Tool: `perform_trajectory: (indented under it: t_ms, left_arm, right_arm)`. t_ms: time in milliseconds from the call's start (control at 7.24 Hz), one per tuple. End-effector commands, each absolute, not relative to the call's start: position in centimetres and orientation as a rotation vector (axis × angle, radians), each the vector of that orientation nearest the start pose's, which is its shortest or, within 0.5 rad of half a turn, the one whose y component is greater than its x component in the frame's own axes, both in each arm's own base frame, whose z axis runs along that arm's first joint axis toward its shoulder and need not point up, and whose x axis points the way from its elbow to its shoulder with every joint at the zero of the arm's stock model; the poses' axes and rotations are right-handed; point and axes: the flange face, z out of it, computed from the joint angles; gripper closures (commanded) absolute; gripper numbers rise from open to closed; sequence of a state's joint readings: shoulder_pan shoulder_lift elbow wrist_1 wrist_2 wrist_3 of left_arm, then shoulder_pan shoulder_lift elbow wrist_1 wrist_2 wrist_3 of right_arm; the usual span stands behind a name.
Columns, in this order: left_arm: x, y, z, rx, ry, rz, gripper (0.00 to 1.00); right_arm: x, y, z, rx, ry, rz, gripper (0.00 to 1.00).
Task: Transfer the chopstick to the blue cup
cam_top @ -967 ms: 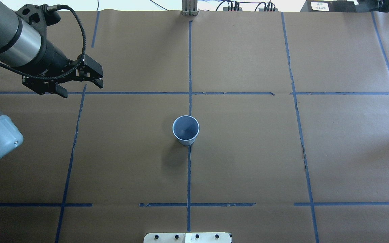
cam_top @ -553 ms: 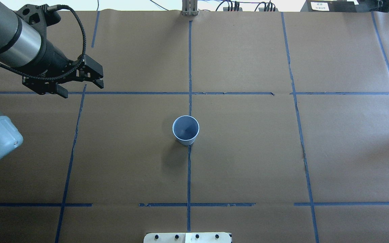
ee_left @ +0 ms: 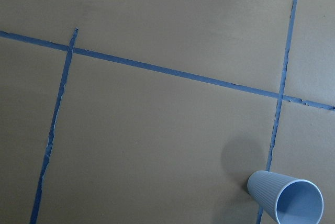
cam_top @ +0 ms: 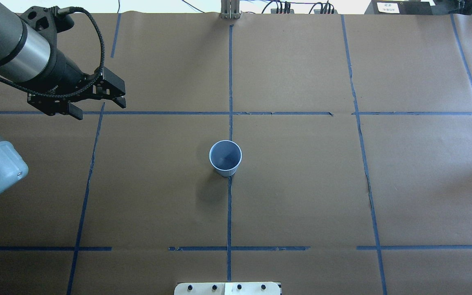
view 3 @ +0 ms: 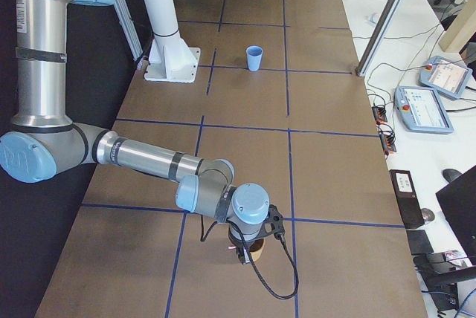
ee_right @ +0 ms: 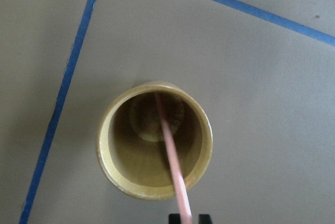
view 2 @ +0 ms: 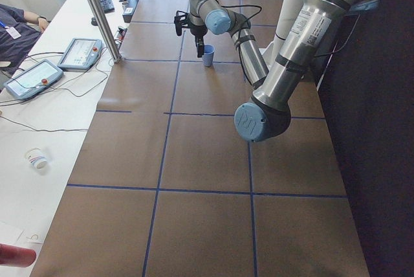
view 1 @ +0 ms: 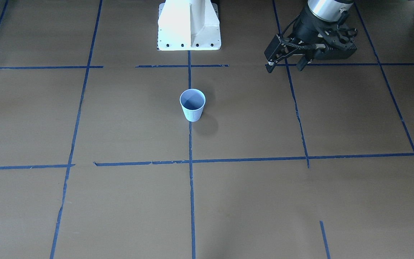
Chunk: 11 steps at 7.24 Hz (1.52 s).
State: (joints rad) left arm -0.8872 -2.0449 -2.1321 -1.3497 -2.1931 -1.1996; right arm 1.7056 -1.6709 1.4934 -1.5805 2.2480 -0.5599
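The pale blue ribbed cup [cam_top: 225, 157] stands upright and empty at the table's centre; it also shows in the front view [view 1: 192, 105], the right side view [view 3: 254, 58] and the left wrist view [ee_left: 285, 200]. My left gripper [cam_top: 98, 108] is open and empty, hovering far to the cup's left [view 1: 284, 67]. A thin pink chopstick [ee_right: 170, 150] leans in a tan cup [ee_right: 107, 150] at the table's right end [view 3: 255, 253]. My right gripper [ee_right: 188, 219] is just above that cup, its fingertips closing around the stick's upper end.
Blue tape lines grid the brown paper. The white robot base [view 1: 189, 25] stands at the near edge in front of the blue cup. A metal post [view 3: 387, 13] and teach pendants [view 3: 435, 106] are on the white side table beyond the far edge.
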Motion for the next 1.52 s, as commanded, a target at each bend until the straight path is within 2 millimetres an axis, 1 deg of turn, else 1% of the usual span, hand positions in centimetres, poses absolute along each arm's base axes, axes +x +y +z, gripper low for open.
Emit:
perform_trajectory:
  t_ms: [0, 138, 276, 414, 553, 691, 829, 967, 1105, 1243, 1382]
  left_arm:
    - [27.2, -45.2, 18.7, -0.013, 0.979, -0.223, 0.0]
    - [27.1, -45.2, 18.7, -0.013, 0.98, -0.224, 0.0]
    - [27.1, -45.2, 18.7, -0.015, 0.98, -0.227, 0.0]
    - [27.2, -45.1, 18.7, -0.016, 0.98, -0.227, 0.0]
    - [27.2, -45.2, 18.7, -0.017, 0.979, -0.227, 0.0]
    - [27.2, -45.2, 18.7, -0.016, 0.98, -0.227, 0.0]
    - [27.1, -45.2, 18.8, -0.015, 0.979, -0.226, 0.0]
    - [27.1, -45.2, 18.8, -0.013, 0.979, -0.223, 0.0]
    - [27.1, -45.2, 18.7, -0.014, 0.981, -0.222, 0.0]
    - [27.1, -45.1, 18.6, -0.013, 0.982, -0.223, 0.0]
    - [27.1, -45.2, 18.7, -0.015, 0.98, -0.223, 0.0]
  right_arm:
    - [14.5, -40.5, 75.2, 0.088, -0.682, -0.364, 0.97]
    - [15.2, -40.2, 74.9, 0.098, -0.683, -0.347, 1.0]
    - [15.6, -40.4, 74.5, 0.082, -0.696, -0.328, 1.0]
    - [15.8, -40.9, 71.3, 0.065, -0.703, -0.318, 1.0]
    - [15.8, -40.9, 67.1, 0.037, -0.707, -0.311, 1.0]
    - [15.4, -40.3, 63.6, 0.001, -0.714, -0.308, 1.0]
    - [15.7, -39.6, 61.5, -0.011, -0.697, -0.306, 1.0]
    - [16.6, -39.1, 59.9, -0.017, -0.641, -0.324, 1.0]
    - [18.8, -39.5, 57.1, 0.048, -0.614, -0.316, 1.0]
    - [20.1, -40.7, 54.3, 0.066, -0.593, -0.308, 1.0]
    - [21.0, -42.4, 51.7, 0.081, -0.573, -0.31, 1.0]
